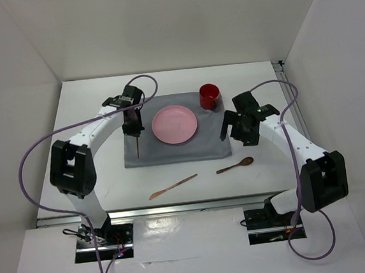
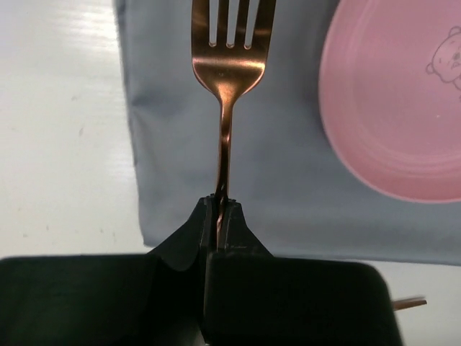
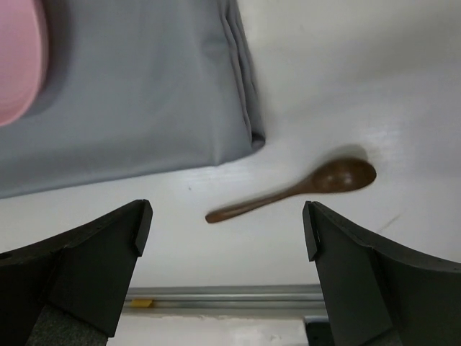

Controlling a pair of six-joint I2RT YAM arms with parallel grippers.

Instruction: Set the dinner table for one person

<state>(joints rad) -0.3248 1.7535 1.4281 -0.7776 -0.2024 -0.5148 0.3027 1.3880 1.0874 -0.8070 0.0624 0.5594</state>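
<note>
I read the fork (image 2: 225,68) as polished, glossy copper-toned metal. The placemat (image 2: 288,202) is matt grey cloth; the pink plate (image 2: 403,122) on it looks smooth, glazed. Off the placemat's near corner, the spoon (image 3: 302,189) looks like dark wood on the matt white surface (image 3: 360,65).

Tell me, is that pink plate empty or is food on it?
Empty: the pink plate shows a bare surface, only a small printed bear near its rim.

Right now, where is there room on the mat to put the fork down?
The mat is bare left of the plate, under the fork the left gripper holds, and right of it, nearer us than the cup. The plate fills the middle.
</note>
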